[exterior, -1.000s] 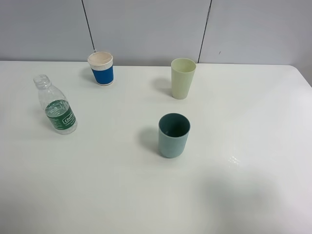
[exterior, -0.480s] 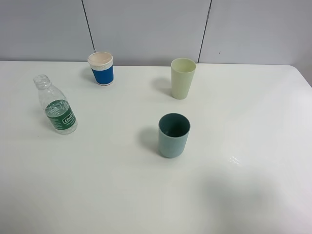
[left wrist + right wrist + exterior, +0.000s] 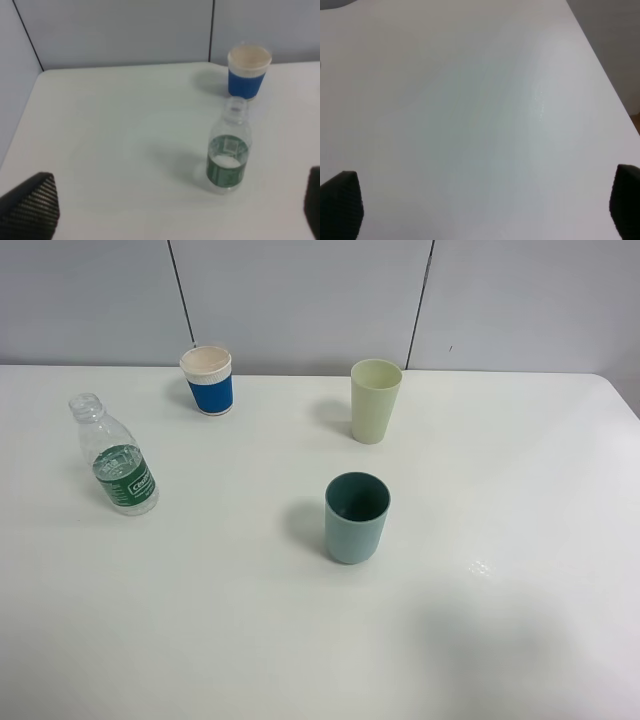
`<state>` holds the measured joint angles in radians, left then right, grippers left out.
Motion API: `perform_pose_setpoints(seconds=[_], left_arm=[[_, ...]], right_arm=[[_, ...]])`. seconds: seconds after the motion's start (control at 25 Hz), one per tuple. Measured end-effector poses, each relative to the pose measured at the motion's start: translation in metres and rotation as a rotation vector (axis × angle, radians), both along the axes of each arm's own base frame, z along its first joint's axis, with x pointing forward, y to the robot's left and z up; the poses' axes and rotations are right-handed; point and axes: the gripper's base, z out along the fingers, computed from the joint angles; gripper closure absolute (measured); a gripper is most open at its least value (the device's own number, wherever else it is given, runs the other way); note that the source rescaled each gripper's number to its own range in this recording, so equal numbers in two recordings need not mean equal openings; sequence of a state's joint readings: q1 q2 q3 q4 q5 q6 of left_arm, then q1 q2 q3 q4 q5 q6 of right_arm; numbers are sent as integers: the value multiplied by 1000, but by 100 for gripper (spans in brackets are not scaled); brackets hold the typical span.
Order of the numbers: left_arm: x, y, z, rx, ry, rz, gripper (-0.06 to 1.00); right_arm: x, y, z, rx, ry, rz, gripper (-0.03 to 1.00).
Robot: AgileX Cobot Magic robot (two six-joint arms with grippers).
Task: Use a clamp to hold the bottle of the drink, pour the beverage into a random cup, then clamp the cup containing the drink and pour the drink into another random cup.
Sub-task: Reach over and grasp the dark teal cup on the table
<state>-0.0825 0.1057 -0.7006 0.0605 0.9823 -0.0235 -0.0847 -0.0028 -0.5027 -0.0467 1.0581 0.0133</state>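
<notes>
Overhead view, opening stage of the pouring task. Nothing has changed across the last second: the bottle, the three cups and the faint shadow on the near part of the table (image 3: pixel 520 490) sit just as they did in both earlier overhead frames. No arm has entered that view. From where I stand, this means the task has not really begun, and the first step, clamping the bottle, is yet to come.

The clear plastic bottle (image 3: pixel 118 462) stands upright and uncapped by the left edge of the table, with a green label round its lower half. It seems to hold only a little liquid, though the level is hard to read behind the label.

A blue-sleeved paper cup (image 3: pixel 208 380) stands near the far edge, towards the far-left corner. A pale green cup (image 3: pixel 375 400) stands near the far edge around its middle. A teal cup (image 3: pixel 357 517) stands about the table's centre. All three are upright, well apart, and apparently empty.

The left gripper (image 3: pixel 172 205) has its jaws spread wide and faces the bottle (image 3: pixel 229 155), with the paper cup (image 3: pixel 248 71) beyond it. It is not touching either one.

The right gripper (image 3: pixel 482 202) also has its jaws spread wide and holds nothing, above bare tabletop near the right edge.
</notes>
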Motion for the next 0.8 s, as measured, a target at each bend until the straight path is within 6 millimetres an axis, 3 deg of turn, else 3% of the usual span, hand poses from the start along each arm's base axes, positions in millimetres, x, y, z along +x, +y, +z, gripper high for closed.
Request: perform_pose_setpoints(seconds=[0.16, 0.36, 0.8], left_arm=[[-6, -2, -29, -25, 20, -18, -5], [3, -4, -58, -36, 144, -29, -5], [3, -2, -60, -19, 154, -10, -5]], right_arm=[[0, 0, 0, 0, 0, 0, -3], [0, 0, 0, 0, 0, 0, -3], [0, 0, 0, 0, 0, 0, -3]])
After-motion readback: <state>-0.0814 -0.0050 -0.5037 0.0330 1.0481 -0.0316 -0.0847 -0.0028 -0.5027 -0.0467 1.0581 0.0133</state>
